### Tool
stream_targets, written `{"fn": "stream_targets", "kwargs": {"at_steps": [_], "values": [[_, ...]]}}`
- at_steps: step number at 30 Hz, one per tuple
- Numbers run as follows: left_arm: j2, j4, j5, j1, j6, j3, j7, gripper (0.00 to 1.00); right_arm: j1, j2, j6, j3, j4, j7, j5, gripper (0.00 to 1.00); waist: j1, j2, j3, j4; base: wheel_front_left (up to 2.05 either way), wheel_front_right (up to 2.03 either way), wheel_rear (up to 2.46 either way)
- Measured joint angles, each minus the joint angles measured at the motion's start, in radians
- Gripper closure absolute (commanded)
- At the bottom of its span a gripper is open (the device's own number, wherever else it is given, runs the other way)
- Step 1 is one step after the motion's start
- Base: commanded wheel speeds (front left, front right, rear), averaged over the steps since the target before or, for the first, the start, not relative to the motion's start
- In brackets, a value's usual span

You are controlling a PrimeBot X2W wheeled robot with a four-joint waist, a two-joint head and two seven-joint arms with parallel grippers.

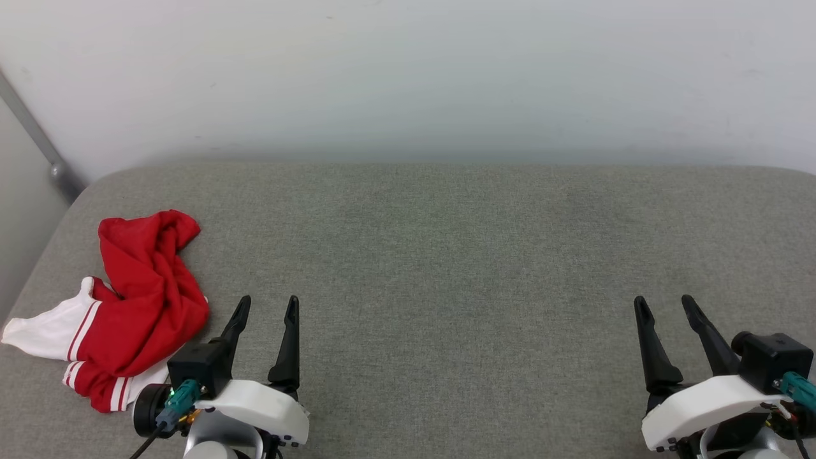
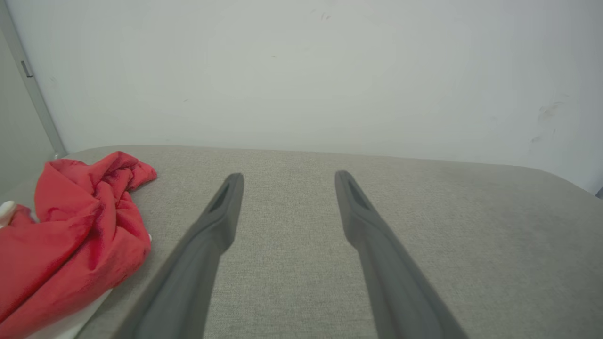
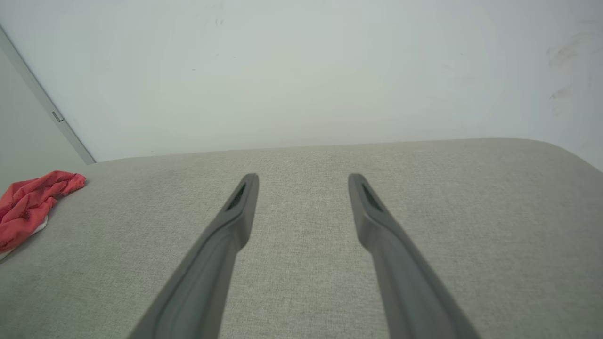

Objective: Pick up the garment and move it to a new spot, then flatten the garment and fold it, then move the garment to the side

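Note:
The garment (image 1: 137, 299) lies crumpled at the left edge of the grey padded surface (image 1: 446, 255), a red heap with white sleeves and red-white striped trim showing at its near side. My left gripper (image 1: 268, 305) hovers just right of it, open and empty. In the left wrist view the garment (image 2: 75, 230) sits left of the open left gripper (image 2: 288, 178). My right gripper (image 1: 665, 305) stands open and empty at the lower right, far from the cloth. From the right wrist, the garment (image 3: 28, 202) appears small at the left, beyond the open right gripper (image 3: 303, 179).
A pale wall (image 1: 408, 76) rises behind the surface. A grey vertical rail (image 1: 38, 140) runs down the wall at the far left corner. The surface's rounded left edge lies close to the garment.

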Motion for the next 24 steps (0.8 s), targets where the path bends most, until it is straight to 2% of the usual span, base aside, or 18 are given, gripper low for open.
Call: {"fn": "stream_targets", "kwargs": {"at_steps": [24], "values": [[-0.012,0.029,0.126,-0.009,0.000,0.000,-0.047,0.00,0.008,0.000,0.000,-0.005,-0.010,-0.032,-0.147,0.00,0.0000,0.0000,-0.007,0.024,0.00,0.00,0.00]]}}
